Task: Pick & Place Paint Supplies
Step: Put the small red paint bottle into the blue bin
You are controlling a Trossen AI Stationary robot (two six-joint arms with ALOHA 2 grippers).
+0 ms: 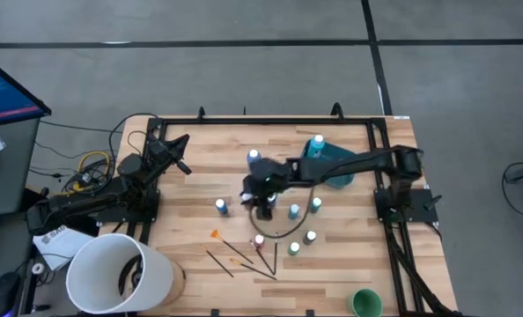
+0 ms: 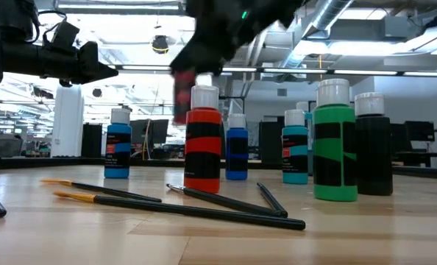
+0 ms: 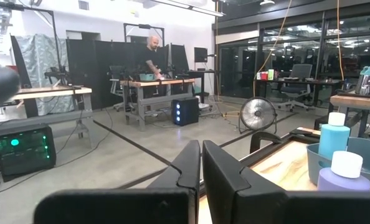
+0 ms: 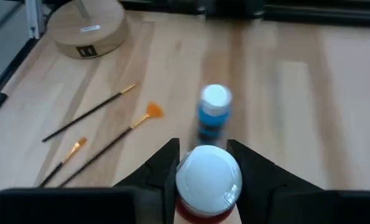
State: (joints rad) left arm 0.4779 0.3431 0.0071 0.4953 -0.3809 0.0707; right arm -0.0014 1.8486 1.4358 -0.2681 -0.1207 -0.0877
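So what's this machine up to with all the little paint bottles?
The right gripper is closed around the white cap of a small red paint bottle, held above the middle of the wooden table. Other bottles, like a blue one, stand nearby, and thin brushes lie flat on the wood. The left gripper waits shut at the table's far left corner, holding nothing.
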